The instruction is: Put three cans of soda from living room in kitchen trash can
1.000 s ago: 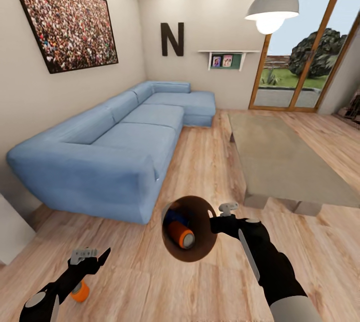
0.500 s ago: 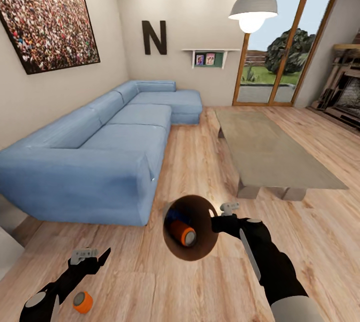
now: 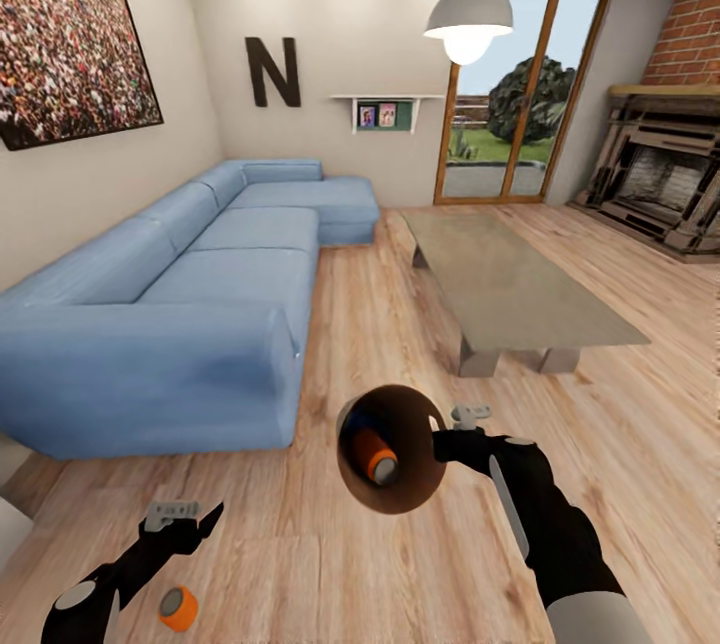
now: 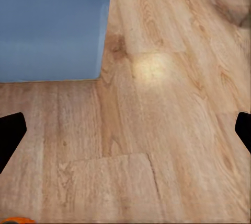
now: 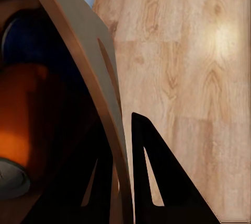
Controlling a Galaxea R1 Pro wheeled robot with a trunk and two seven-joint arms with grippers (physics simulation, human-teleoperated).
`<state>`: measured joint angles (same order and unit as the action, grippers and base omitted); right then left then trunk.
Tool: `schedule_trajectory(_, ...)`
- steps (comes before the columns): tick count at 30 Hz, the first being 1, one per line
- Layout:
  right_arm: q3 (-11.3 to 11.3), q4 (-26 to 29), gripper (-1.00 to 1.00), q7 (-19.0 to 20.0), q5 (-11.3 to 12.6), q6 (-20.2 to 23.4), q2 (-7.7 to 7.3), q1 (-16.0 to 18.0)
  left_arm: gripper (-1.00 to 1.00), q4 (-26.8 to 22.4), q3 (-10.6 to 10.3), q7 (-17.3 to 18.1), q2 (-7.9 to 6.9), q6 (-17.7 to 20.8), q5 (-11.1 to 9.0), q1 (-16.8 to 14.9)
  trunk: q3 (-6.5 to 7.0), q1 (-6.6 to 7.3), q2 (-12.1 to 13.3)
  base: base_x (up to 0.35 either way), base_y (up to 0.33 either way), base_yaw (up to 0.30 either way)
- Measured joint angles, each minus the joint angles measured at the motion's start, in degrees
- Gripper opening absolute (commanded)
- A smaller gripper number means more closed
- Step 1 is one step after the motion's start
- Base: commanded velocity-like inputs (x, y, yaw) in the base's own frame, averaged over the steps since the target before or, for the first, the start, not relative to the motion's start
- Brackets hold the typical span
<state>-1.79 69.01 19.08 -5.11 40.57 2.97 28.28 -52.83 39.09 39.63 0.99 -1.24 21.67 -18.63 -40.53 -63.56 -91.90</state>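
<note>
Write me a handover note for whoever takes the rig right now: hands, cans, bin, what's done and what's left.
Right hand: shut on the rim of the trash can, held tipped with its opening toward the head camera.
Left hand: open, empty, low over the wood floor.
Cans: one orange can and the blue can lie inside the bin. The second orange can lies on the floor by the left hand, apart from it.
Done: two cans binned.
Left: grab the floor can, drop it in, carry the bin to the kitchen.

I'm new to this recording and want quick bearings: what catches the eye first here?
The right gripper holds the trash can tipped toward the camera, an orange can and a blue can inside. A second orange can lies on the wood floor beneath the open left gripper, near the blue sofa.
</note>
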Motion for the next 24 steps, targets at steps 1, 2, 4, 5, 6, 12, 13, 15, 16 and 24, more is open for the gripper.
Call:
schedule_trajectory(1,0.0,0.0,-1.0,0.0,0.0,0.0,0.0,0.0,1.0,0.0,0.0,0.0,0.0,0.4,0.0,0.0,-0.02,0.0,0.0,-0.091,0.239,-0.1)
schedule_trajectory(2,0.0,0.0,-1.0,0.0,0.1,0.0,0.0,0.0,1.0,0.0,0.0,0.0,-0.01,0.8,0.1,0.0,-0.04,0.0,0.0,-0.058,0.166,-0.064)
schedule_trajectory(4,0.0,0.0,-1.0,0.0,0.5,0.1,0.01,0.0,1.0,0.0,0.0,-0.1,-0.02,3.1,1.2,-0.1,-0.05,0.0,0.0,-0.034,0.096,-0.037)
schedule_trajectory(5,0.0,0.0,-1.0,0.0,0.5,0.1,0.01,0.0,1.0,0.0,0.0,-0.1,-0.02,3.8,1.6,-0.2,-0.06,0.0,0.0,-0.024,0.068,-0.026)
schedule_trajectory(6,0.0,0.0,-1.0,0.0,0.3,0.1,0.0,0.0,1.0,0.0,0.0,-0.2,-0.02,4.5,2.1,-0.2,-0.06,0.0,0.0,-0.015,0.044,-0.017)
schedule_trajectory(12,0.1,0.0,-1.0,-0.1,0.2,0.0,0.0,0.0,1.0,0.2,0.0,-5.1,-0.08,13.3,5.3,-0.7,-0.07,0.0,0.0,-0.006,0.017,-0.006)
schedule_trajectory(13,0.1,0.1,-1.0,-0.1,0.2,-0.1,-0.01,0.0,1.0,0.2,0.0,-6.3,-0.09,14.7,5.5,-0.8,-0.07,0.0,0.0,-0.002,0.005,-0.002)
schedule_trajectory(15,0.0,0.2,-1.0,-0.1,0.2,-0.3,-0.08,0.0,1.0,1.2,0.0,-8.2,-0.12,16.1,5.7,-0.8,-0.07,0.0,0.0,-0.001,0.003,-0.001)
schedule_trajectory(16,0.0,0.2,-1.0,-0.1,0.1,-0.6,-0.12,0.0,1.0,1.7,0.0,-8.9,-0.13,16.4,5.7,-0.8,-0.07,0.0,0.0,-0.001,0.002,-0.001)
schedule_trajectory(24,0.0,0.3,-1.0,-0.2,0.3,-9.4,-0.37,0.0,1.0,6.2,-0.1,-16.2,-0.26,19.9,5.9,-1.3,-0.07,0.0,0.0,0.0,0.0,0.0)
